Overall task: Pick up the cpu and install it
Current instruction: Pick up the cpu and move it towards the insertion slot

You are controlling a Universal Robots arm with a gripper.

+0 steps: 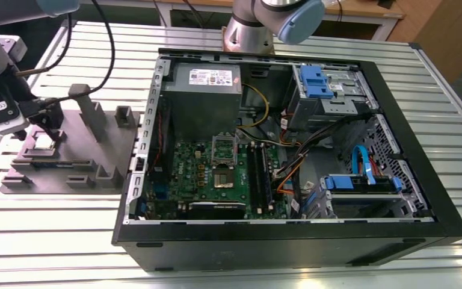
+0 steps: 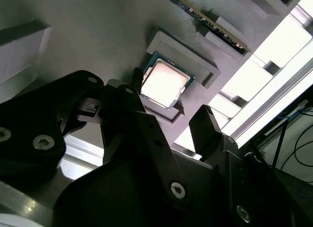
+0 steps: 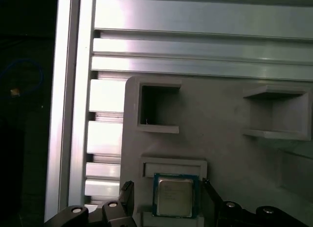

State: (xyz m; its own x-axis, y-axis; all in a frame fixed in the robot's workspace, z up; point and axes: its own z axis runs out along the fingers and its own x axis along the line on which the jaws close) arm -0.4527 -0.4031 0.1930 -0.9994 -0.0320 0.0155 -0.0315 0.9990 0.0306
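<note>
Second wrist view, closest in, has the gripper (image 2: 164,103) with its two black fingers (image 2: 128,97) spread wide, one on each side of the cpu (image 2: 165,83). As far as I can judge neither is pressing on it. Standing astride like that looks meant to take the chip by its edges and leave the metal top alone. The cpu lies flat, metal side up, in a shallow square pocket of the grey holder block (image 2: 98,36), which I take to be there to keep it square and in a known spot for the pick. A long thin board (image 2: 205,16), a memory stick by the look of it, stands on edge in a slot just beside. Further off, in the exterior view, the block rests on the slatted aluminium table (image 1: 55,229) at the exterior view's left, beside the computer case (image 1: 423,198). The case lies on its side with the panel off, so the motherboard (image 1: 207,180) faces up and its socket (image 1: 224,147) can be reached from above; nothing of the install is done yet
</note>
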